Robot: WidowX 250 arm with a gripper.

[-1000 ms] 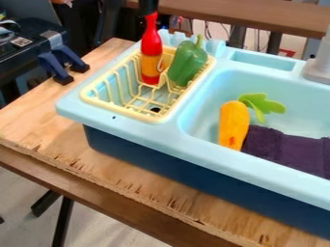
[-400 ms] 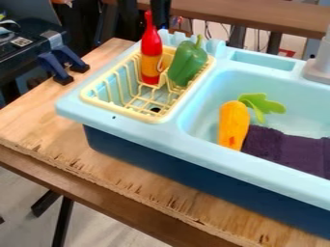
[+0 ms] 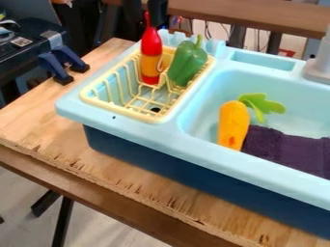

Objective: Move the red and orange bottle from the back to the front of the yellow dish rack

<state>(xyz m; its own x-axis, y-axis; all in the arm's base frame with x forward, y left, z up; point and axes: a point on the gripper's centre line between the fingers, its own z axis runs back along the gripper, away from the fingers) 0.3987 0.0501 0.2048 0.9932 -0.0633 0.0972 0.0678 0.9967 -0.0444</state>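
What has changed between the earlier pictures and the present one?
The tool was over the top of the red bottle; now it is beside the bottle's neck, shifted to the view's right, so it seems to have let go. The bottle, green pepper, carrot, dark cloth and yellow rack stayed in place.

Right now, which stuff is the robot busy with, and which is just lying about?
Probably in use:
- gripper, near the bottle's top
- red bottle, upright
- yellow rack, holding the bottle

Probably just lying about:
- green pepper, in the rack
- toy carrot, in the sink
- dark purple cloth, beside the carrot
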